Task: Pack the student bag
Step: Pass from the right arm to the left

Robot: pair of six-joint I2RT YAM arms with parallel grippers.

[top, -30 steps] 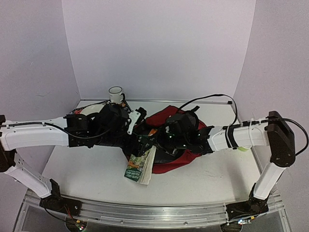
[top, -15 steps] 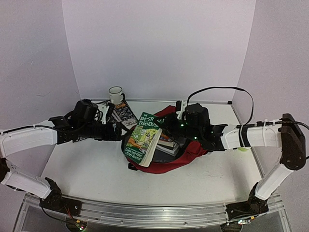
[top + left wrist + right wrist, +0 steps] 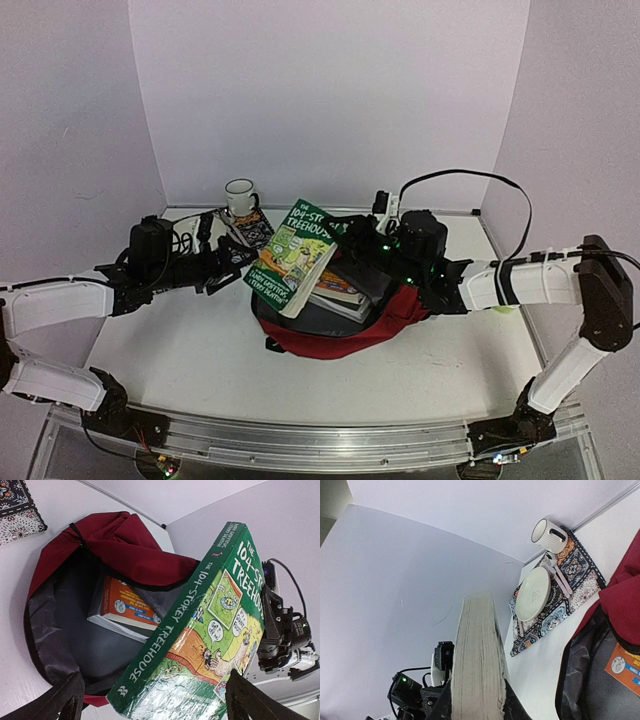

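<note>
Right gripper [image 3: 345, 258] is clamped on the green book [image 3: 290, 256], a narrow grip across the page block with one pad on each cover. The wrist view shows the page edges running straight out from between my fingers. The book is up in the air and tilted, spine towards my left arm, directly over the student bag [image 3: 335, 338]. It doesn't look to be resting on anything. My read on the tilt is that the low edge is aimed at the bag's mouth, so the book can slide in on top of what's already there.

Left gripper [image 3: 226, 264] is spread wide and holding nothing. It sits over the table [image 3: 170, 350], just beside the book's lower-left corner. It looks clear of the corner, but I can't be sure it isn't touching — probably parked there to stay out of the way or to steady the book.

The bag is mid-table, lying down with its mouth gaping and the grey lining [image 3: 60, 620] exposed. Inside, an orange book [image 3: 125, 605] lies flat against the far side. Stacked page edges in the top view suggest more underneath, count unclear. There's free lining in front of it.

Back left, close beside the bag: a patterned placemat [image 3: 570, 565] with a plate [image 3: 532, 594] on it and a mug [image 3: 547, 534] at its far corner. I judge these aren't part of the packing.
</note>
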